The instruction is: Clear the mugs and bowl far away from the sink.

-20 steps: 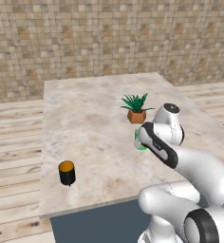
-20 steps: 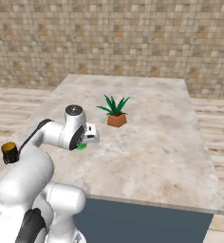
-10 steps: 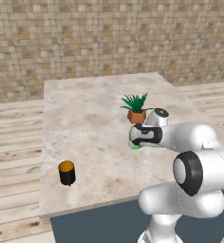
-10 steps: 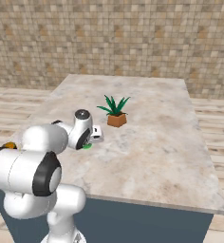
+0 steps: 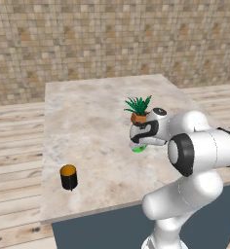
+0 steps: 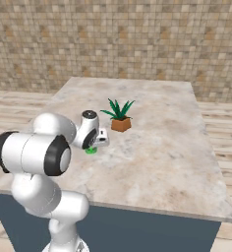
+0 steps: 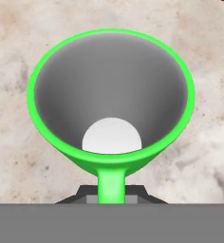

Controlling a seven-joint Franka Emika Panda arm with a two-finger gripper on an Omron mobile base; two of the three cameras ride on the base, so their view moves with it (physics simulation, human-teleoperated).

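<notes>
The gripper [image 5: 138,141] hangs low over the table [image 5: 92,126], right on the green mug [image 7: 111,102]. From the hand camera the mug's open mouth sits directly ahead and its handle runs down between the finger tips. Whether the fingers are pressed onto that handle or merely straddle it, I cannot tell; only a sliver of green shows under the hand in the base views.

Just beyond the gripper stands the potted plant [image 5: 138,110], near but apparently not touching the hand. Well off to the gripper's left, near the table's front edge, stands the black mug [image 5: 68,177] with its orange inside, upright and alone.

Judged risks: a hold on a thin handle alone could let the mug swing or slip once lifted. A lift or swing that drifts toward the plant could knock the pot over, since the hand is so close to it. Setting the mug down too near a table edge could tip it off.

Open room looks generous: the far half of the table and the stretch to the gripper's right are bare stone, so a path away from the plant looks safest.
</notes>
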